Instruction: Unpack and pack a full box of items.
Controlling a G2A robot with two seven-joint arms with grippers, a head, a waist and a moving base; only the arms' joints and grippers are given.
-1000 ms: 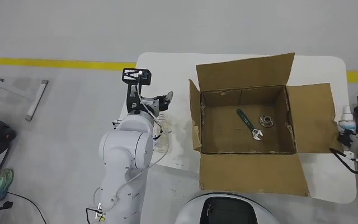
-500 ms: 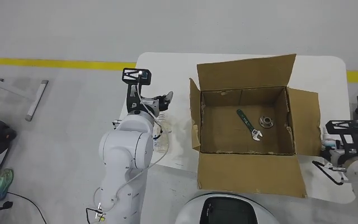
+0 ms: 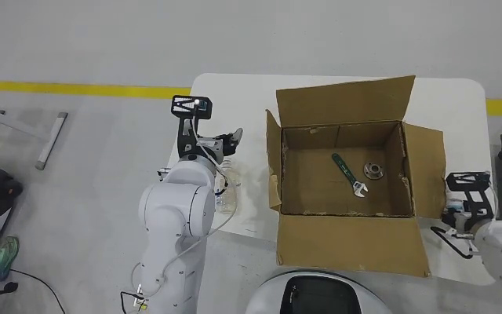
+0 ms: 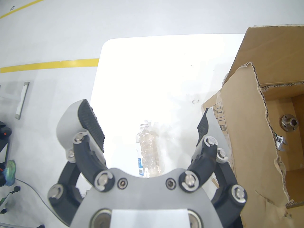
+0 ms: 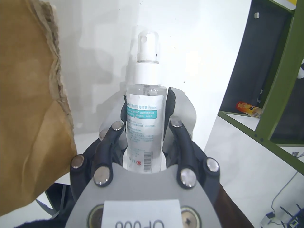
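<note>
An open cardboard box [image 3: 345,235] stands on the white table [image 3: 235,94]. Inside it lie a green wrench [image 3: 349,174] and a metal flange [image 3: 373,169]. My right gripper [image 5: 146,103] is opening around a clear spray bottle [image 5: 144,110] with a white label; it sits just beyond the box's right flap [image 5: 28,96], seen from above as the right gripper [image 3: 459,213]. My left gripper [image 4: 146,117] hangs open over a clear plastic bottle [image 4: 148,150] lying on the table left of the box [image 4: 249,119], apart from it. The flange [image 4: 288,122] and wrench [image 4: 280,141] show past the box wall.
The box's four flaps are spread out, the left one [image 3: 273,161] torn and standing up. A yellow floor line [image 3: 94,89] runs behind the table. Green shelving [image 5: 280,84] stands off the table's right edge. Bare tabletop lies behind the clear bottle [image 3: 227,196].
My right gripper, now letting go of the spray bottle, has come in from the table's far right edge toward the box, and the box's right flap now stands steeper. The left arm has not moved.
</note>
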